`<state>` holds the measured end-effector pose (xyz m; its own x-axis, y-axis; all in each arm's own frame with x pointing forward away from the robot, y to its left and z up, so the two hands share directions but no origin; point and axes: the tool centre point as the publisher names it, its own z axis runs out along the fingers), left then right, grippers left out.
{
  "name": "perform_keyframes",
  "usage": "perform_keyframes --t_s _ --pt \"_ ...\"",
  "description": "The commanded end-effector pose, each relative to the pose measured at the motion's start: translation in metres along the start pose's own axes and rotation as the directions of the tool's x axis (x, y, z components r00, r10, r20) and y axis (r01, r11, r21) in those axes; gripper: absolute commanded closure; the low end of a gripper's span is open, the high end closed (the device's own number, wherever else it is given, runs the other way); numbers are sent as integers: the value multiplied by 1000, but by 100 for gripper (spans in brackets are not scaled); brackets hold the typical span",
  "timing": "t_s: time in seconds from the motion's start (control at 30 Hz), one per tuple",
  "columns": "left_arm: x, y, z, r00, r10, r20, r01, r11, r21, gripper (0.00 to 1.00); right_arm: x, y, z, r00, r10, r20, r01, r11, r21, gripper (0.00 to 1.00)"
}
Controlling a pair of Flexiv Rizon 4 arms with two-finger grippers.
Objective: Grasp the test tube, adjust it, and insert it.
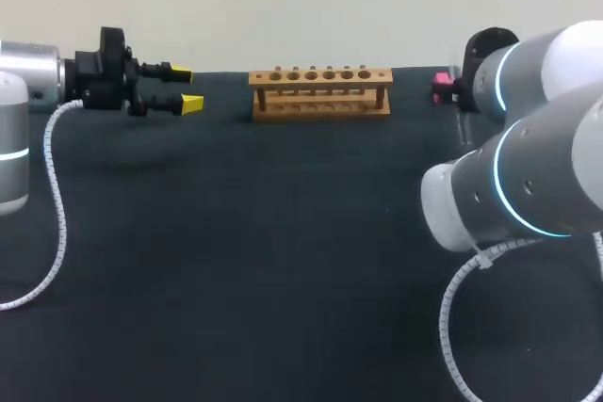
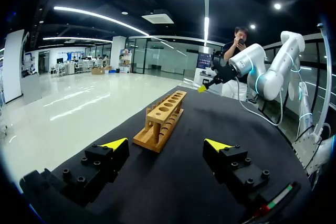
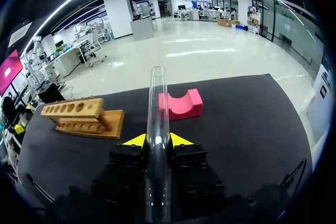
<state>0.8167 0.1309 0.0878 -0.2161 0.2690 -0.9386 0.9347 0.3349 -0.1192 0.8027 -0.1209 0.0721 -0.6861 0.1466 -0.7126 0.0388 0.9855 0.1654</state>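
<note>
A clear glass test tube (image 3: 157, 114) sits between the yellow tips of my right gripper (image 3: 156, 141), which is shut on it. Its open mouth points away from the wrist, out over the table. The wooden test tube rack (image 1: 320, 91) with a row of several holes stands at the far middle of the table, off to one side of the tube (image 3: 84, 116). My right arm (image 1: 528, 176) partly hides its own gripper in the head view. My left gripper (image 1: 185, 88) hovers open and holding nothing to the left of the rack, which lies ahead of its fingers (image 2: 163, 119).
A pink block (image 3: 181, 104) with a rounded notch lies on the dark table (image 1: 283, 261) just ahead of the tube, at the far right (image 1: 441, 87). A white coiled cable (image 1: 52, 223) hangs from the left arm, and another (image 1: 462, 308) from the right.
</note>
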Motion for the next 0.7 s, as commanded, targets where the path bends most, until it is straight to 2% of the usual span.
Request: perform_keyframes --t_s 0.03,0.27,0.7 --pt "1 -1 -1 1000 3 4 -3 1000 -2 0 -3 16 -35 1000 9 -7 -8 997 81 100" --pt "1 -1 -1 1000 3 4 -3 1000 -2 0 -4 40 -52 999 23 -24 -23 999 40 100" --pt "1 -1 -1 1000 3 4 -3 1000 -2 0 -4 40 -52 999 23 -24 -23 999 40 100"
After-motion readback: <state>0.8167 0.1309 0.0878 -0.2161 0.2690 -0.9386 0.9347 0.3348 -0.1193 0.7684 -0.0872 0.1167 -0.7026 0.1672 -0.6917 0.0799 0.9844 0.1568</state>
